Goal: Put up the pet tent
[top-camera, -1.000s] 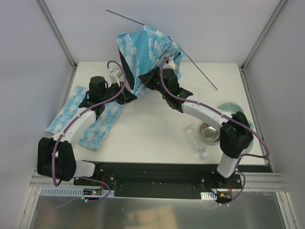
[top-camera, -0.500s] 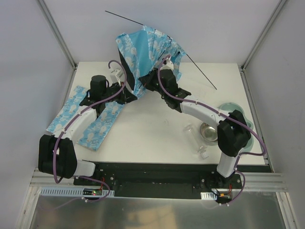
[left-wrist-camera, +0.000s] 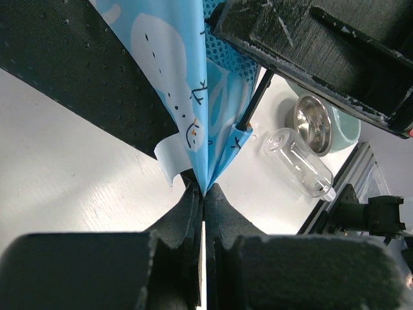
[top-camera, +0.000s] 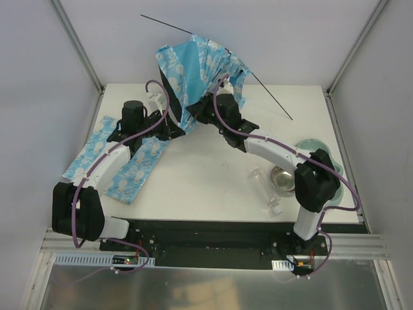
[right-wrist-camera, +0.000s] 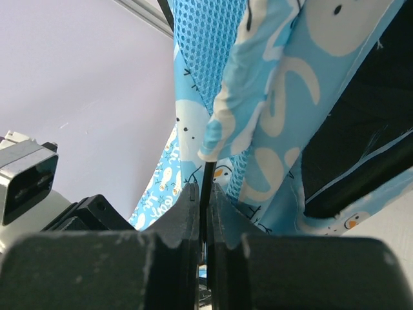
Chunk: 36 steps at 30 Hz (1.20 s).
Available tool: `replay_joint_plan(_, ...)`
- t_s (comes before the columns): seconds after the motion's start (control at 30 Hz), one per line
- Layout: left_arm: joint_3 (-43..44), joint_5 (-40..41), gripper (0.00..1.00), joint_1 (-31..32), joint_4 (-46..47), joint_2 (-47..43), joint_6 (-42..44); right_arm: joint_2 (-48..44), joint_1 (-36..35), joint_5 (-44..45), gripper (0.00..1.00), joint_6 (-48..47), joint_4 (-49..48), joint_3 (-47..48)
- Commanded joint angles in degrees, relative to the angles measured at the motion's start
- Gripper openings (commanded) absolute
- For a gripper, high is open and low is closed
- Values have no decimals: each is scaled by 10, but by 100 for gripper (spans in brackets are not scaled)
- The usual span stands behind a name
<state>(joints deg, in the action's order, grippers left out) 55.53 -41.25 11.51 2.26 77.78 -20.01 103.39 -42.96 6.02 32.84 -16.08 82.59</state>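
Tent [top-camera: 193,64] sits half-raised and lopsided at the far middle of the table [top-camera: 213,187], blue printed fabric bunched up. My left jaws, at the tent's lower left, are pressed together on a corner of its fabric [left-wrist-camera: 193,123], and my right jaws, at its lower right, pinch a thin black pole [right-wrist-camera: 205,175] just below where it enters a fabric sleeve. Flat printed mat [top-camera: 116,158] lies left of the tent, with the steel bowl [top-camera: 284,179] and clear jar [top-camera: 259,175] well off to its near right.
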Motion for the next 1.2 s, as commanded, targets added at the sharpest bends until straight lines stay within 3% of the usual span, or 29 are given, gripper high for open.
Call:
replay_joint_plan(0.0,10,-21,0,-7,-84,3,-20,-32,41,103,0,-54,-57,-6)
replay_joint_plan(0.23,21,-55,0,-7,-84,6,-39,-21,27,160,0,-102,-57,-5)
replay_joint_plan(0.6,33,-63,0,-7,-84,17,-47,-40,14,37,0,-75,-45,9)
replay_joint_plan(1.17,30,-124,0,-5,-83,0,-50,-19,-5,60,0,-121,-22,18)
